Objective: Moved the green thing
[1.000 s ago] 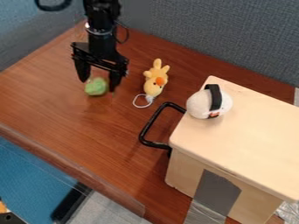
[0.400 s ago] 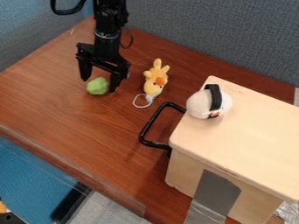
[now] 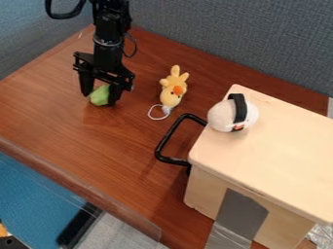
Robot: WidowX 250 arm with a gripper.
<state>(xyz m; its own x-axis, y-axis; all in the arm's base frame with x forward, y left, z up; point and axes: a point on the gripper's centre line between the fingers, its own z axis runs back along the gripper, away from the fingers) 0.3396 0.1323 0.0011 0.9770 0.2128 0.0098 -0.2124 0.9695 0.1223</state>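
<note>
Seemingly, my gripper (image 3: 101,97) has green thing (image 3: 100,96) pinched between its fingers. Grasp done, I judge; shift, release left.

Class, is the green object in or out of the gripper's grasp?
In: the gripper has a finger against each side of the green object.

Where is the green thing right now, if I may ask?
In the camera view's upper left, the green thing sits between the gripper's fingers, left of the yellow toy.
</note>
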